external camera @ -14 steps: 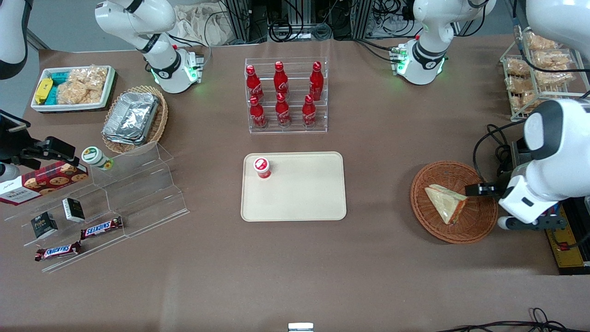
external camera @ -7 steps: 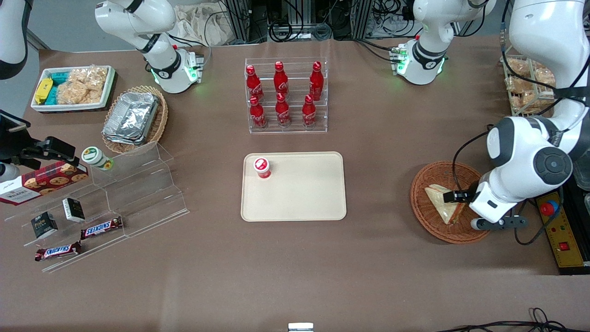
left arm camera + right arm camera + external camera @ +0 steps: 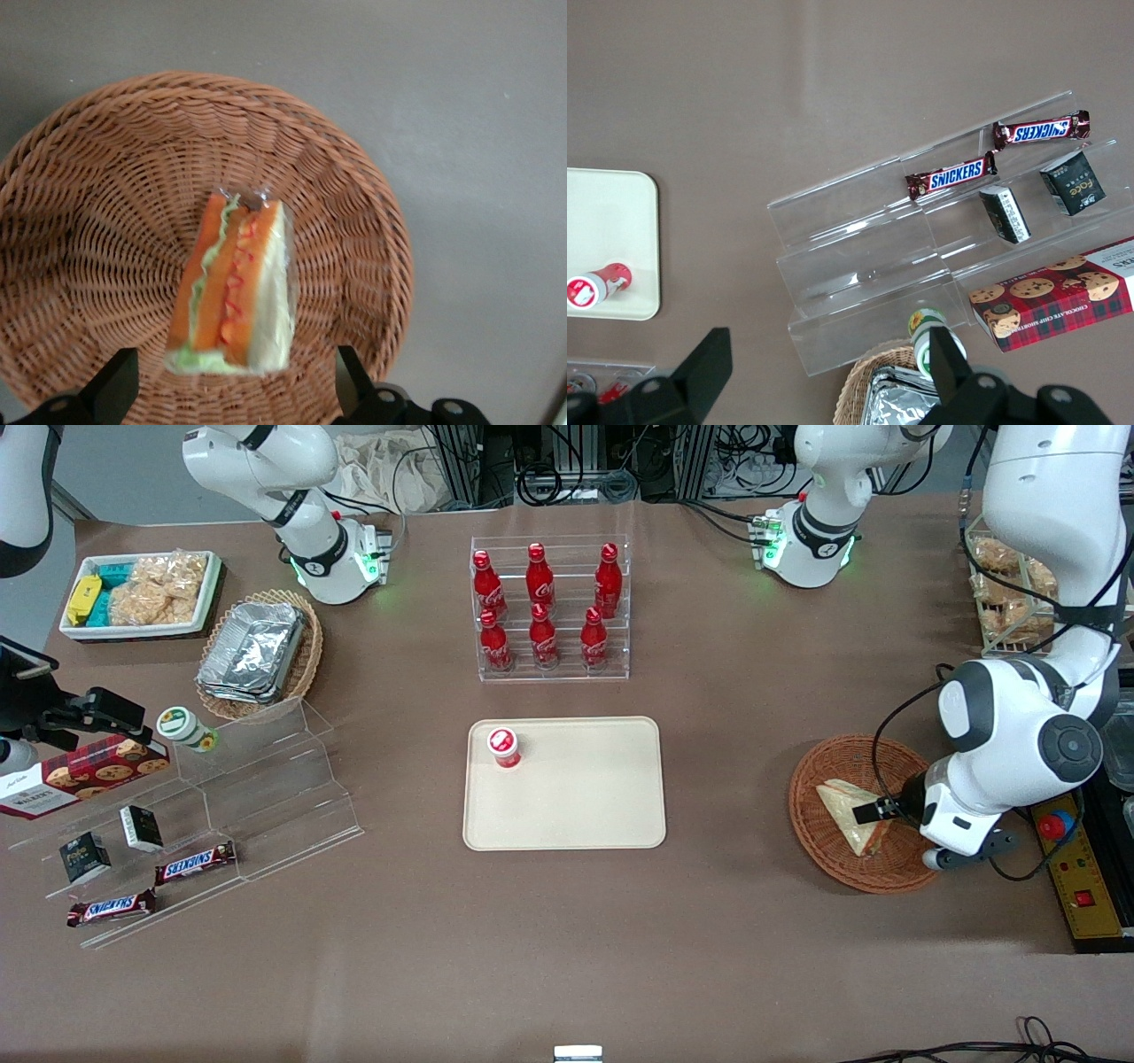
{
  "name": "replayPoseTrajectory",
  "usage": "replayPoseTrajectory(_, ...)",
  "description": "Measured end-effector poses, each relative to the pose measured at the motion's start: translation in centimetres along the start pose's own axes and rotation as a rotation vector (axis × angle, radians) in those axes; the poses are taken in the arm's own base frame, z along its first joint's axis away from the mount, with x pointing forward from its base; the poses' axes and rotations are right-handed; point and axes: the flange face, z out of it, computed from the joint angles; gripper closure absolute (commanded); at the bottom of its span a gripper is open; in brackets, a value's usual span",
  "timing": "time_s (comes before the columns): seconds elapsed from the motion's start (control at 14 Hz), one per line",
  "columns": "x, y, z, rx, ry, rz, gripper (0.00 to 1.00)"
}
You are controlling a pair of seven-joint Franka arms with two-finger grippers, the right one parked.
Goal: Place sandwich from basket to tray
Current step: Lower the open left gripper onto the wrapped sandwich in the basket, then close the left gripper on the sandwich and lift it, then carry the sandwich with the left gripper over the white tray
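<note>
A red-capped cup [image 3: 503, 747] is seen at the tray's [image 3: 585, 815] ten o'clock corner. Well toward the working arm's end, the sandwich [image 3: 846, 812] is lying in the basket [image 3: 819, 766], near its centre. The gripper [image 3: 873, 812] is held over the sandwich [image 3: 235, 288], fingers [image 3: 113, 388] spread wide astride it, nothing grasped.

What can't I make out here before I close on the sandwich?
- Gripper fingertips: seen from above in the left wrist view, so their height against the sandwich is unclear.
- Contact with the sandwich: front view, the gripper covers its edge.
- Basket rim toward the working arm: front view, hidden by the arm.
- Tray cup's label: too small.
</note>
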Motion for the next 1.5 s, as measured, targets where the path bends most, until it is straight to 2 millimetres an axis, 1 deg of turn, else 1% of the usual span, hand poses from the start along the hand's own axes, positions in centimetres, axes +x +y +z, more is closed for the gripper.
replayPoseTrajectory(0.21, -0.3, -0.8, 2.2, -0.007, 0.011, -0.016, 0.0)
replayPoseTrajectory(0.29, -0.5, -0.8, 2.5, -0.007, 0.009, -0.017, 0.08)
replayPoseTrajectory(0.43, -0.5, -0.8, 2.6, -0.008, 0.008, -0.018, 0.58)
replayPoseTrajectory(0.5, -0.5, -0.8, 2.6, -0.008, 0.009, -0.018, 0.77)
replayPoseTrajectory(0.57, -0.5, -0.7, 2.6, -0.008, 0.009, -0.018, 0.86)
replayPoseTrajectory(0.71, -0.5, -0.7, 2.6, -0.008, 0.01, -0.018, 0.87)
replayPoseTrajectory(0.86, -0.5, -0.7, 2.4, -0.009, 0.014, -0.015, 0.91)
replayPoseTrajectory(0.93, -0.4, -0.5, 2.0, -0.011, 0.021, -0.004, 0.92)
replayPoseTrajectory(1.0, -0.2, -0.3, 1.2, -0.015, 0.036, 0.014, 0.94)
replayPoseTrajectory(1.07, 0.0, 0.1, 0.0, -0.02, 0.055, 0.034, 0.94)
replayPoseTrajectory(1.14, 0.2, 0.8, -1.8, -0.022, 0.061, 0.05, 0.94)
replayPoseTrajectory(1.21, 0.2, 1.5, -4.2, -0.019, 0.046, 0.064, 0.94)
replayPoseTrajectory(1.29, 0.1, 2.5, -7.2, -0.012, 0.021, 0.079, 0.94)
replayPoseTrajectory(1.36, -0.2, 3.6, -10.8, -0.003, -0.007, 0.097, 0.95)
replayPoseTrajectory(1.5, -1.4, 5.7, -18.5, 0.013, -0.054, 0.124, 0.97)
